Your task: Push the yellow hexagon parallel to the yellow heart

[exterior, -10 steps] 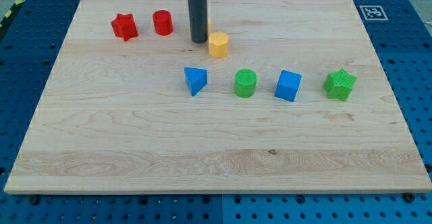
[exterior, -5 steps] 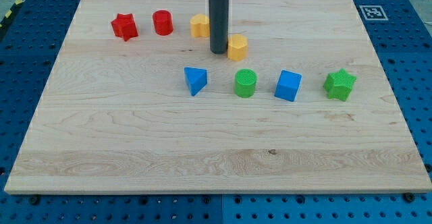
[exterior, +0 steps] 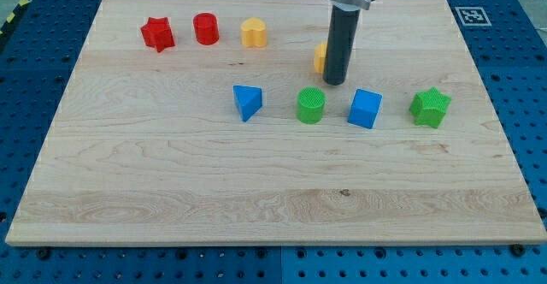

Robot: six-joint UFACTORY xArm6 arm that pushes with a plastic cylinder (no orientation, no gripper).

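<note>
The yellow hexagon [exterior: 320, 58] is mostly hidden behind my rod; only its left edge shows, right of the board's upper middle. My tip [exterior: 334, 82] rests on the board just in front of it, between the green cylinder [exterior: 311, 105] and the blue cube [exterior: 365, 109] and slightly above them. The yellow heart [exterior: 253, 32] sits near the view's top, well to the left of the hexagon and a little higher.
A red star [exterior: 157, 33] and a red cylinder [exterior: 206, 28] stand left of the heart. A blue triangular block [exterior: 247, 102] and a green star [exterior: 430, 107] share the row with the green cylinder and blue cube. The wooden board [exterior: 171, 190] lies on a blue perforated table.
My rod has moved right and slightly down the view. The yellow hexagon has slid right with it, away from the heart, which is now uncovered.
</note>
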